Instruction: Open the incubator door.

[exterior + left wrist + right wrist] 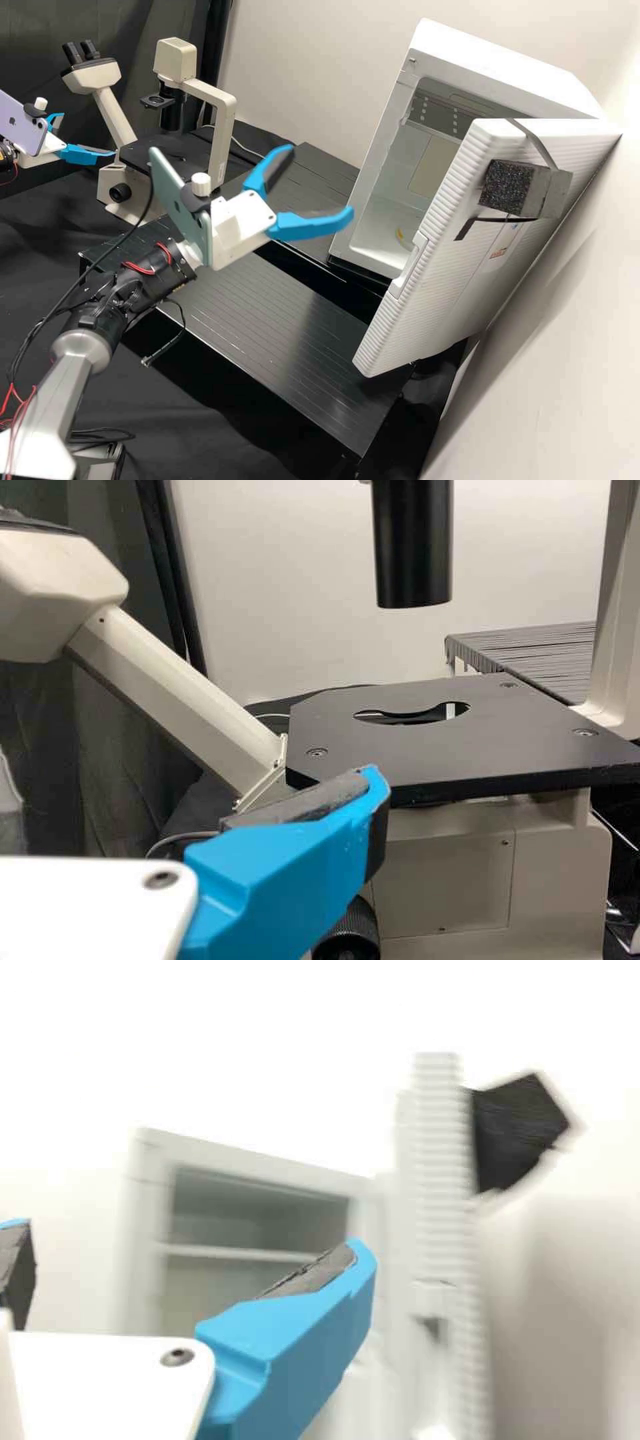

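Its two blue fingers (313, 225) spread apart with nothing between them, the right gripper (320, 183) hangs above a black slatted counter (267, 320), pointing toward a white incubator. The incubator door (440, 293) stands swung wide, well apart from the fingers, its ribbed edge turned toward the gripper, with a recessed handle (408, 267) in that edge and a dark foam block (510, 187) on its outer face. Behind the door, the incubator (513, 63) bares its chamber: a small yellow item (400, 235) lies on the pale floor, a beige panel (433, 165) lines the back, and small holes dot the grey wall above. In the right wrist view, a light bar (240, 1253) crosses the opening. At the far side of the scene, the left gripper (87, 135), its fingers also apart, points toward a cream microscope (230, 133) with a flat black stage (450, 745).
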{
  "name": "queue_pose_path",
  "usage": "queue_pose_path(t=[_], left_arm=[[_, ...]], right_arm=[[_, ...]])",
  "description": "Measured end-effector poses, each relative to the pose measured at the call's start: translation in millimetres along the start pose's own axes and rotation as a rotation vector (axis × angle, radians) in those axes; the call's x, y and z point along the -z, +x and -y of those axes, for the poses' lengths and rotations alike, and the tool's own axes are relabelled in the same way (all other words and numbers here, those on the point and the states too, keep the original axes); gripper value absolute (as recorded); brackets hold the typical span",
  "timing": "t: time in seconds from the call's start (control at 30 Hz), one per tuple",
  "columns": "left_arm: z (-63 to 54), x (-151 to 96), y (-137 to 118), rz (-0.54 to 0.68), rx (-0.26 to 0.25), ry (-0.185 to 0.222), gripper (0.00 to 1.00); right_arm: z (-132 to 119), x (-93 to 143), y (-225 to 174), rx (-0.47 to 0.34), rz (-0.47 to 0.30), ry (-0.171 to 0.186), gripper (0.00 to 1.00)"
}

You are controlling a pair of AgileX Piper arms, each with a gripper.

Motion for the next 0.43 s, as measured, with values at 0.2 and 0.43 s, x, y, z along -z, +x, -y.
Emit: queue_pose_path(t=[0.2,0.43], left_arm=[[0.0,0.0,0.0,0.000,0.000,0.000,1.00],[0.0,0.0,0.0,0.000,0.000,0.000,1.00]], right_arm=[[32.4,-1.0,-5.8,0.130,-0.153,0.135,1.00],[57.6,-11.1,-10.7,0.218,-0.226,0.239,1.00]])
